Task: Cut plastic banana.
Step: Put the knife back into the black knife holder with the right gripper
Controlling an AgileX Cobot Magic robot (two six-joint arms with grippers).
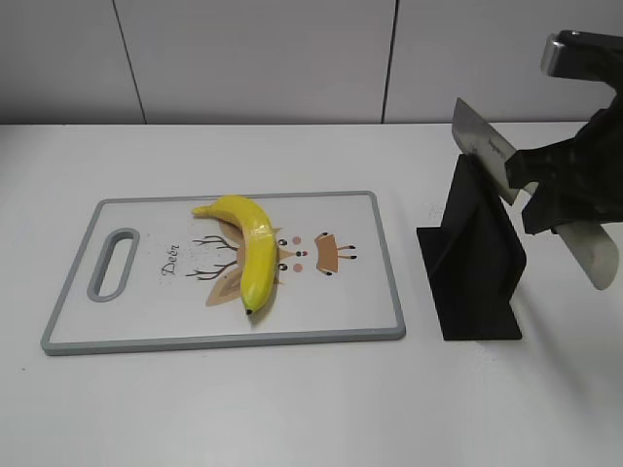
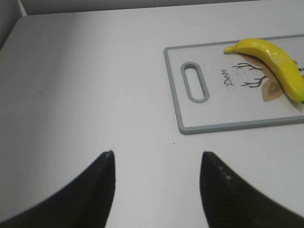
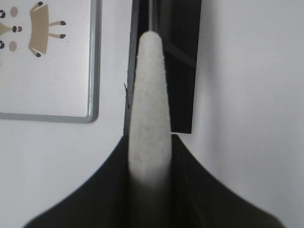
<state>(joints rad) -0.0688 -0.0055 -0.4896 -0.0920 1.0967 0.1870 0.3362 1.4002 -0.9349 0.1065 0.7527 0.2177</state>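
Note:
The plastic banana is bright yellow and curved, and lies on a white cutting board with a grey rim and a deer drawing. My right gripper is shut on the pale grey handle of a knife. The knife's blade slants up to the left over the top of a black knife stand. My left gripper is open and empty above bare table, left of the board and the banana. It is out of the exterior view.
The knife stand is just right of the board's right edge. The white table runs back to a grey panelled wall. The board's handle slot is at its left end.

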